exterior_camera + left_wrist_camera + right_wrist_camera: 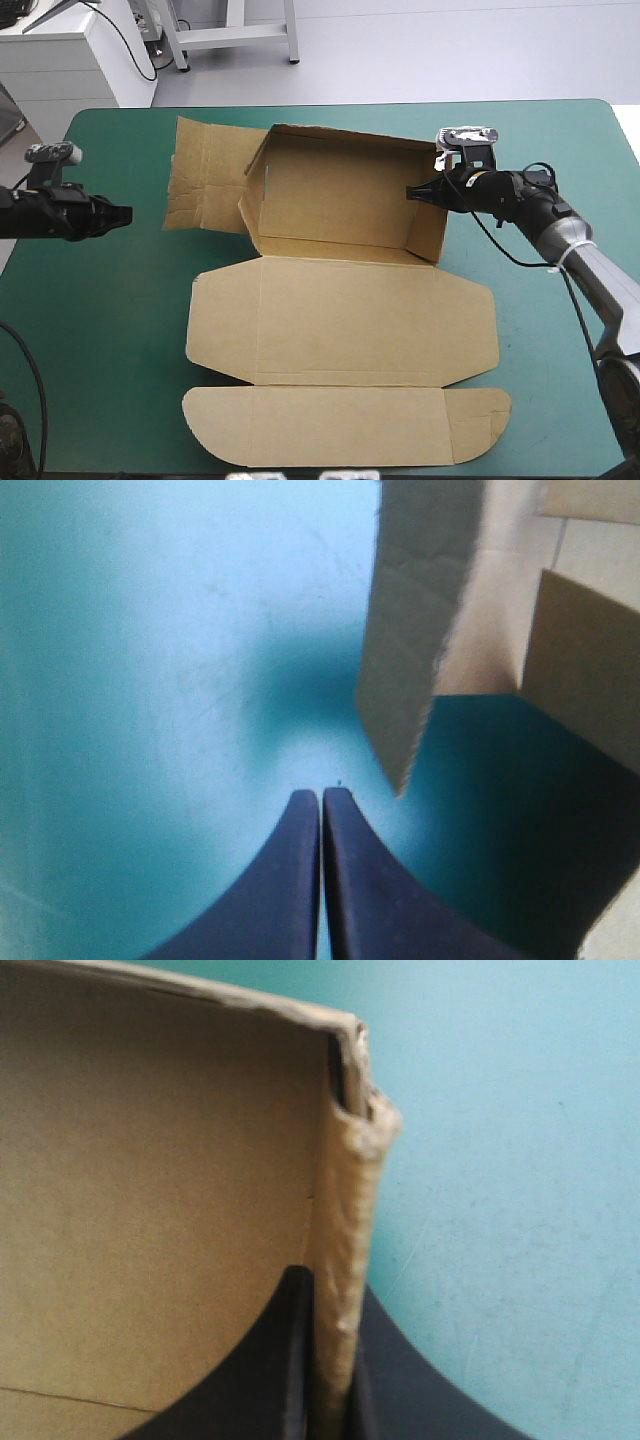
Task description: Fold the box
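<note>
Box (330,195): brown board, mid-worktop (100,330); tray half raised, lid (340,305) flat.
Handling: we judge it light, stiff, edges crushable; grip wall rims.
Right gripper (412,192): jaws clamped on the right wall (345,1240).
Left gripper (128,214): jaws together, empty, near the left flap (205,180).

Bright even light, soft shadow beside the box (410,630)

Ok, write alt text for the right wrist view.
The right end effector is shut on an upright wall of the box, one black finger inside it and one outside. The brown inside lies to one side of the wall, the teal-green cover to the other.
</note>
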